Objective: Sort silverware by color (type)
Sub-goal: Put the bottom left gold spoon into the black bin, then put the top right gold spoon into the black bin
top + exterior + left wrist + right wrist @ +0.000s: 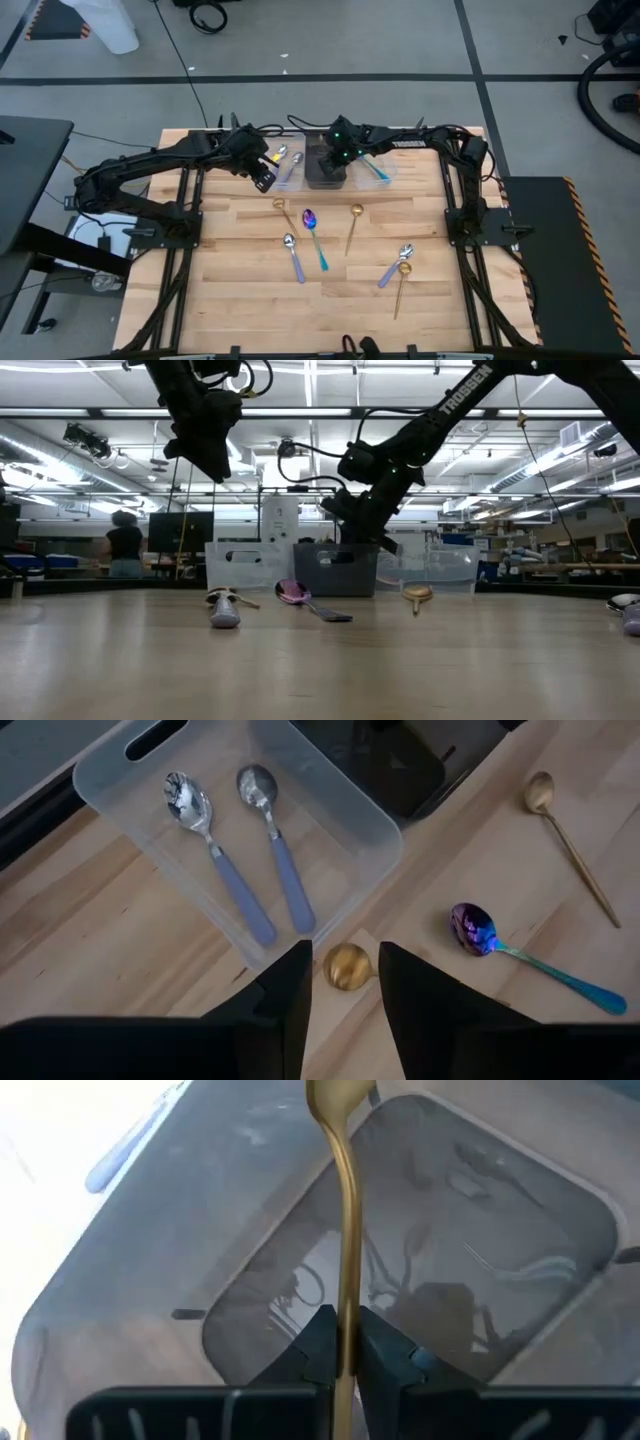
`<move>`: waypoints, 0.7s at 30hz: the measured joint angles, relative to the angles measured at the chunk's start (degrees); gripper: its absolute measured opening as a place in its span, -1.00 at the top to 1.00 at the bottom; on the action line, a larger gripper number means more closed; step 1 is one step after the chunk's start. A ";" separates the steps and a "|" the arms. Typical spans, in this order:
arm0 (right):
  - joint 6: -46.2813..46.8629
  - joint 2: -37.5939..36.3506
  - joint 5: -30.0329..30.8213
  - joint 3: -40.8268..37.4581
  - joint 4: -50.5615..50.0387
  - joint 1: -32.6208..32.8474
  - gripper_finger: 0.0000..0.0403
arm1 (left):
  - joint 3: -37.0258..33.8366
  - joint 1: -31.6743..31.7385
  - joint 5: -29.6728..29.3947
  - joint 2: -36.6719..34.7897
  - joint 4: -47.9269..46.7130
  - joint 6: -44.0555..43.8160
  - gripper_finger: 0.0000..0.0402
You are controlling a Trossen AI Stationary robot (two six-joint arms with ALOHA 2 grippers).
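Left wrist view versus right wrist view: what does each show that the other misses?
Only the left wrist: two lavender-handled spoons in the clear bin, a teal-handled spoon and gold spoons on the table, the left claw open above one. Only the right wrist: the right claw shut on a gold spoon over the dark bin. Shared: the dark bin.

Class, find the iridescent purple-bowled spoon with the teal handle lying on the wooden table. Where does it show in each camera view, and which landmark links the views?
High view: the iridescent purple-bowled, teal-handled spoon lies mid-table, below the bins.
Low view: centre, before the bins.
Left wrist view: on bare wood.
Right wrist view: not in it.
Landmark: the dark plastic bin.
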 joint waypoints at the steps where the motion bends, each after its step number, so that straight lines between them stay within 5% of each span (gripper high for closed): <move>1: 0.17 0.00 -0.12 0.00 -0.45 -0.08 0.84 | 0.00 0.00 0.00 0.00 0.02 -0.02 0.38; 21: -0.56 -0.32 -5.78 0.00 -1.50 -0.32 0.44 | 0.00 0.00 0.00 0.00 0.63 -3.79 0.38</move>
